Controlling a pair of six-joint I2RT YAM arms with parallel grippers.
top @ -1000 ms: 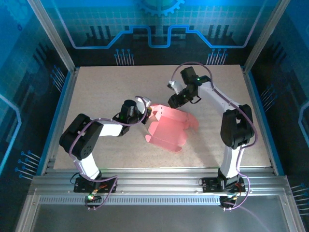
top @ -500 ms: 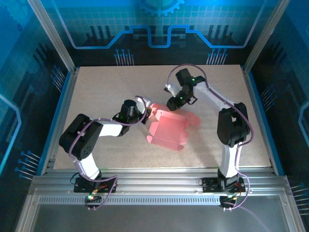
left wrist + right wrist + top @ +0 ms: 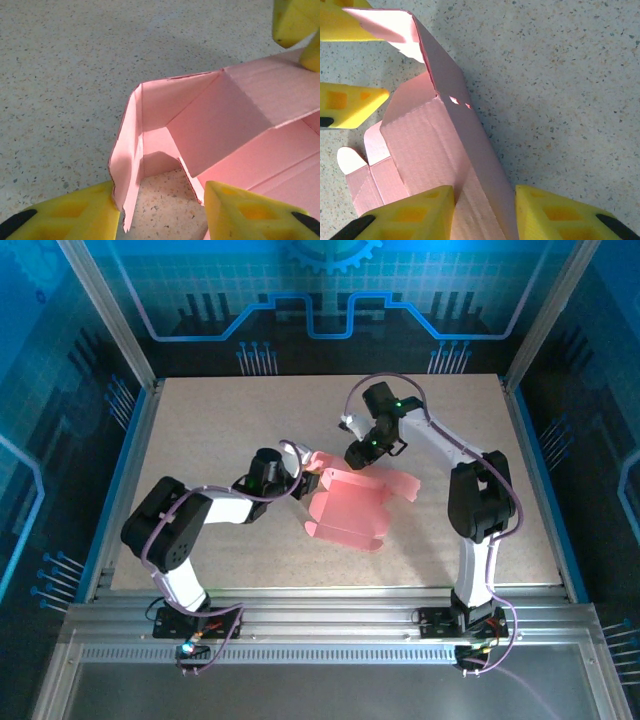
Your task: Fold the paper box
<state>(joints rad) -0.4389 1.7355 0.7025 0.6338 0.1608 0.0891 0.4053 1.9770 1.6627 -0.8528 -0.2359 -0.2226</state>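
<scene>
Your left gripper (image 3: 160,187) is open astride an end flap (image 3: 125,170) of the paper box (image 3: 350,505); your right gripper (image 3: 484,190) straddles its wall (image 3: 460,130) — grip unclear. Push crookedly and you'll crumple the thin card.

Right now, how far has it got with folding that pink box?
Roughly halfway, I'd judge. Done: the paper box has walls standing at its left end. In hand: the right fingers clasp one upright wall, and the left fingers stand open around a corner flap. Left: the right-end flaps appear to lie flat on the table, and the box is not yet closed.
</scene>
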